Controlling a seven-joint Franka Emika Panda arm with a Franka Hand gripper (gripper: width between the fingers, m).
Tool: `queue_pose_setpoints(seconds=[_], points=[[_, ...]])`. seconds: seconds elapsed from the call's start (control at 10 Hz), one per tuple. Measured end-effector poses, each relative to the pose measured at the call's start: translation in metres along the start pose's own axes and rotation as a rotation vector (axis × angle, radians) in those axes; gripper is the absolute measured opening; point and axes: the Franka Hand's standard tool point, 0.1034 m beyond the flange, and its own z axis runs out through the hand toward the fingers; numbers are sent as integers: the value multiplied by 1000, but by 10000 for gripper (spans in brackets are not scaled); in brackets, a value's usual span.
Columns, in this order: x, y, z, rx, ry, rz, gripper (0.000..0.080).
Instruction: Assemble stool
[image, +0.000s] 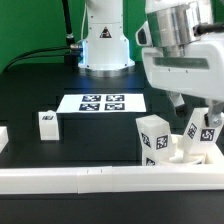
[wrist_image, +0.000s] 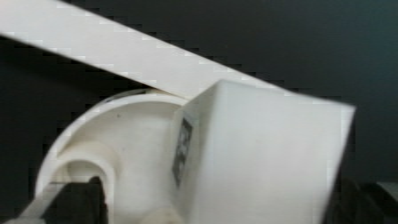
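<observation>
Jaws seemingly apart over tilted leg block (image: 200, 128) in seat (image: 188, 151).

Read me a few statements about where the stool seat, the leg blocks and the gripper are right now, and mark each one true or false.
1. The marker board shows four black tags. True.
2. The gripper hangs over the exterior view's left side. False: it hangs at the exterior view's right, above the seat.
3. One leg block stands alone, to the exterior view's left of the marker board. True.
4. The seat lies on the marker board. False: it lies on the black table, close to the white border rail, with leg blocks at it.
</observation>
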Motion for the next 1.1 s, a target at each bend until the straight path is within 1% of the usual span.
queue_pose_setpoints(seconds=[0.1,0.4,0.5,0.6,0.7,0.8,0.9,1.1], points=[[-1,-1,-1,2,0,-58,646],[0,0,1,-2,0,-68,649],[0,0,1,-3,1,-192,649],[-3,-7,-7,-19,-12,-364,649],[-5,-12,-10,-31,-12,-581,649],[-11,-15,-12,-64,-35,-753,649],[-13,-21,-11,-35,3,-783,649],[-12,-18,-9,-38,1,-888,649]])
